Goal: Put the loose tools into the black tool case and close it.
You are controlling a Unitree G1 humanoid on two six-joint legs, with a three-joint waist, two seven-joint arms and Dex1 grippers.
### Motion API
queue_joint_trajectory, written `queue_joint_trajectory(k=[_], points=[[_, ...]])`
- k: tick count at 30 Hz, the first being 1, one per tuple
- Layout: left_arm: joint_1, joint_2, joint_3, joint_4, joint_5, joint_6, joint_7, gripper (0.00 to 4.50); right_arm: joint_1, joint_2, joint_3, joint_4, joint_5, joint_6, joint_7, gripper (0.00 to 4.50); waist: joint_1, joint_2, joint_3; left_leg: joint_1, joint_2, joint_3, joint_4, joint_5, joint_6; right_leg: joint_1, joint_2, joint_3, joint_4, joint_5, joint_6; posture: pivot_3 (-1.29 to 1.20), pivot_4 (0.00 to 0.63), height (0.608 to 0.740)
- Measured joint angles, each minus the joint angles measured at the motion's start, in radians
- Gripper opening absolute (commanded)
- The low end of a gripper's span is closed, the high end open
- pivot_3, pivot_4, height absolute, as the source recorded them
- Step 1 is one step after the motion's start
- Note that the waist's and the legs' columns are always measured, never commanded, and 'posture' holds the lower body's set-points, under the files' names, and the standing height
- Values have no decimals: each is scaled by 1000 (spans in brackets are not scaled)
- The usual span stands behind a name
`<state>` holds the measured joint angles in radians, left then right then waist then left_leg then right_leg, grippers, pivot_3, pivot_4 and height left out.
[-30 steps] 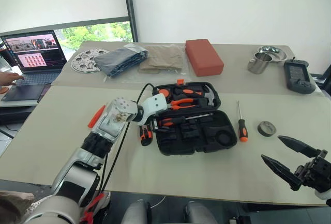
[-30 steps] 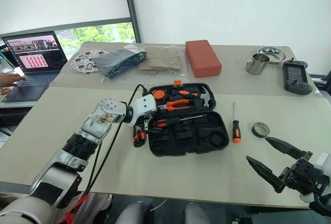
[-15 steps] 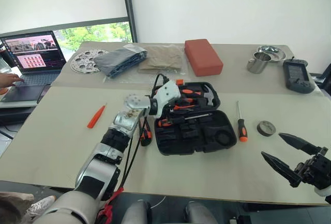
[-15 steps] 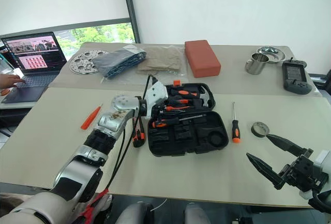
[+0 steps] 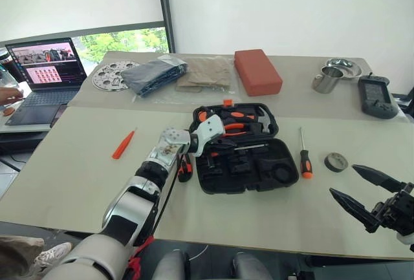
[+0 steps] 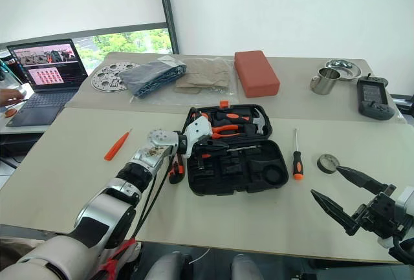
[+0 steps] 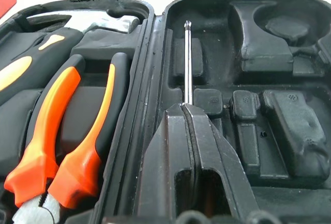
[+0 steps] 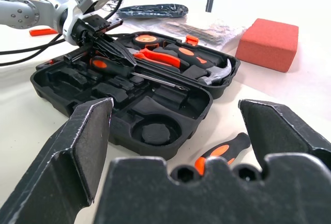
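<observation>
The black tool case [image 5: 284,163] lies open at mid-table, with pliers [image 7: 67,131] and a hammer in its far half. My left gripper [image 7: 184,105] is shut over the near half, its tips above the handle of a black-and-orange screwdriver [image 8: 106,64] lying in a slot. The steel shaft [image 7: 187,58] runs out beyond the fingertips. An orange screwdriver [image 5: 123,144] lies left of the case and a utility knife [image 5: 185,169] sits against its left edge. To its right are a second screwdriver [image 5: 304,157] and a grey roll [image 5: 336,161]. My right gripper [image 5: 343,179] hangs open at the table's near right.
Along the far edge sit a red block [image 5: 257,71], a steel cup [image 5: 325,79], a metal bowl [image 5: 343,66] and a dark grey handheld device [image 5: 377,97]. Folded bags [image 5: 155,74] and a perforated disc [image 5: 108,74] lie far left. A person's hand [image 5: 8,94] is at a laptop [image 5: 45,66].
My left arm swung right from the case's left edge to over its near half, and its gripper went from open to shut. The right gripper stayed put.
</observation>
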<state>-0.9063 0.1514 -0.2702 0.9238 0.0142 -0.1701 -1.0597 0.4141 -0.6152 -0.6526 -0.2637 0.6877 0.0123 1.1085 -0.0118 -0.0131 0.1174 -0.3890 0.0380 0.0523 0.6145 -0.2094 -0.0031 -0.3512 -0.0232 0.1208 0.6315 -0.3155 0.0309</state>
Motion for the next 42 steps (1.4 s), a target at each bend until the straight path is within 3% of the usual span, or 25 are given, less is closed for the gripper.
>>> queue_joint_trajectory(k=[7,12,19,23,26,29,35,40,42], points=[[-23,-1,-45,34,80,-48,58,49,10,-1,-3,-3,-1,0,-11,4500,-1,-1,-5,1,-2,-4,1,0,0,3,0,0,1,-2,4,0,150,727],[-20,-1,-70,31,121,-44,113,49,9,-8,-3,-10,-1,0,-27,4500,-6,-2,-7,10,-3,-6,1,0,0,16,0,0,0,-3,6,0,150,727],[22,-1,-34,-18,95,1,130,49,-8,-34,18,-15,-11,36,-67,4500,-14,-3,-8,9,-3,-8,1,1,1,16,0,1,1,-3,6,0,150,727],[62,6,20,-90,31,73,106,49,-57,-53,81,-32,-59,134,-177,4500,-24,-3,-7,5,-3,-10,1,1,1,12,0,0,1,-3,6,0,150,727],[107,38,62,-205,-39,153,52,49,-110,-71,147,-36,-130,234,-298,4500,-30,-2,-8,-2,-4,-13,1,2,1,-2,0,2,4,-1,3,0,150,727],[147,88,104,-388,-144,262,-24,674,-208,-85,228,-30,-200,350,-416,4500,-28,-2,-7,-3,-6,-14,1,2,1,-4,0,3,9,0,0,0,150,727],[185,208,134,-694,-301,454,-161,2698,-420,-110,301,26,-231,578,-540,4500,-19,0,-7,-3,-5,-14,0,2,1,-3,0,2,8,0,0,0,150,727],[208,292,134,-847,-375,588,-202,4417,-540,-134,382,96,-253,729,-581,4500,-9,0,-6,-4,-6,-16,1,2,1,-3,0,2,7,-1,0,0,150,727],[215,344,135,-912,-398,639,-216,4466,-604,-154,424,153,-280,765,-587,4500,-14,1,-5,-4,-6,-16,1,3,1,-4,0,3,6,-1,0,0,150,727]])
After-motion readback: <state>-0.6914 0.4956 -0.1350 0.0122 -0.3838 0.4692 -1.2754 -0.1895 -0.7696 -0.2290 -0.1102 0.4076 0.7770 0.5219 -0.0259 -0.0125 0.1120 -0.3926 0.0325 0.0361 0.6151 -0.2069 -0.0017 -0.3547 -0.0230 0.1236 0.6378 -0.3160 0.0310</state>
